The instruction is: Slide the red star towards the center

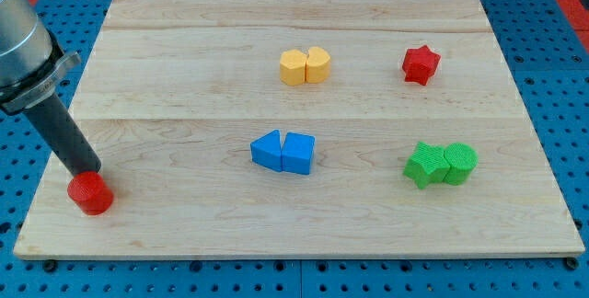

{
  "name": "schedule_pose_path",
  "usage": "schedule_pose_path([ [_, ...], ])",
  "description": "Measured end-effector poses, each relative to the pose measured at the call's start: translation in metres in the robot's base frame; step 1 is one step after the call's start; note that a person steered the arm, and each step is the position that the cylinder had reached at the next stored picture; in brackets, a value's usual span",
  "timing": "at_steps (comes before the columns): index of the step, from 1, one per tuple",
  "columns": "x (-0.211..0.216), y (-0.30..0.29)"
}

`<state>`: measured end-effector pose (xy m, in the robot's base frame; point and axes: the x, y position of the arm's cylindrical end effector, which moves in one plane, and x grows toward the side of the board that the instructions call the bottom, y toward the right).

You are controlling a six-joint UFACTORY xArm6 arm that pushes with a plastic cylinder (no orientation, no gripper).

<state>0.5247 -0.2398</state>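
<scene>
Surface: pale wooden board (184, 234) on blue pegboard (552, 105).
Tip (92, 171): holds nothing, touching red cylinder (90, 194), bottom-left corner.
Red star (421, 64): near top-right corner.

You cannot see my tip: the rod (64, 132) ends behind the red round block (90, 193), which hides its lower end, so whether they touch is unclear. Up and to the view's left of that block, the arm's grey body (20, 40) is cut off by the view's edge.
</scene>
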Motion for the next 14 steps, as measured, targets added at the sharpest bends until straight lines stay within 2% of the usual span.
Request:
schedule_pose_path([
  [2,0.005,0.001],
  [3,-0.012,0.000],
  [4,-0.049,0.056],
  [7,-0.073,0.427],
  [8,-0.113,0.516],
  [9,-0.191,0.521],
  [10,-0.200,0.474],
  [14,-0.128,0.335],
])
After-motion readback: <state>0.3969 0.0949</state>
